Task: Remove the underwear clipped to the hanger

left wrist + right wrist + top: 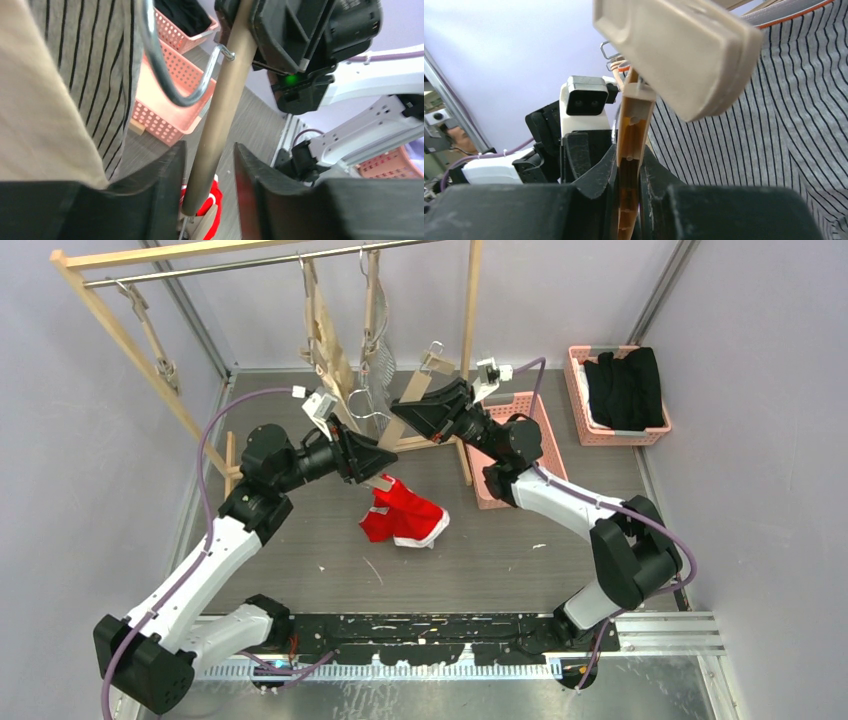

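Observation:
The red underwear hangs from the clip at the lower end of the held hanger, also visible below the left jaws. The cream underwear and the pinstriped underwear hang from hangers on the rail. My left gripper is open, and a tan hanger bar runs between its jaws with a gap on the right side. My right gripper is shut on the tan hanger bar, right beside the pinstriped fabric. A beige clip hangs just above it.
A pink basket holding a black garment stands at the far right, and a second pink basket lies behind the right arm. The wooden rack frame and metal rail cross the back. A bare hanger hangs at the left.

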`<action>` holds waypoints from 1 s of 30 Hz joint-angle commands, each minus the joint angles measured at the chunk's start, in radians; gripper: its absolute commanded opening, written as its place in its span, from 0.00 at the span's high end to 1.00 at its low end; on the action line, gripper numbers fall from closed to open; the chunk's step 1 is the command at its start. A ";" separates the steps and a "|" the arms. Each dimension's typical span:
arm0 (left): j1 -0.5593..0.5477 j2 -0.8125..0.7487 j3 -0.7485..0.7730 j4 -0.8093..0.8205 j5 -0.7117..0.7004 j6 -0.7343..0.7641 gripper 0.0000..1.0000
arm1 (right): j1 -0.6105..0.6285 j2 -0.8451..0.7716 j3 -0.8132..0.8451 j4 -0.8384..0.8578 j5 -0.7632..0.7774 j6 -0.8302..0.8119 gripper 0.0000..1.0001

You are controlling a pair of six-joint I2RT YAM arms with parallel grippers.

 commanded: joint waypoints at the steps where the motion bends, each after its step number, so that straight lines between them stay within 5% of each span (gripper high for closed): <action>1: -0.013 -0.057 -0.013 0.015 -0.038 0.024 0.50 | 0.001 -0.081 -0.008 0.019 0.046 -0.102 0.99; 7: -0.013 -0.149 -0.058 -0.028 -0.164 0.070 0.30 | 0.001 -0.112 -0.028 0.040 0.033 -0.071 0.99; 23: -0.012 -0.165 -0.176 0.104 -0.064 0.011 0.31 | 0.001 -0.156 -0.048 0.116 0.011 0.015 0.99; 26: -0.012 -0.170 -0.179 0.112 -0.057 -0.002 0.46 | 0.001 -0.166 -0.055 0.108 0.021 0.004 0.99; 30: -0.012 -0.155 -0.154 0.095 -0.035 -0.002 0.91 | 0.000 -0.163 -0.057 0.097 0.025 -0.002 0.99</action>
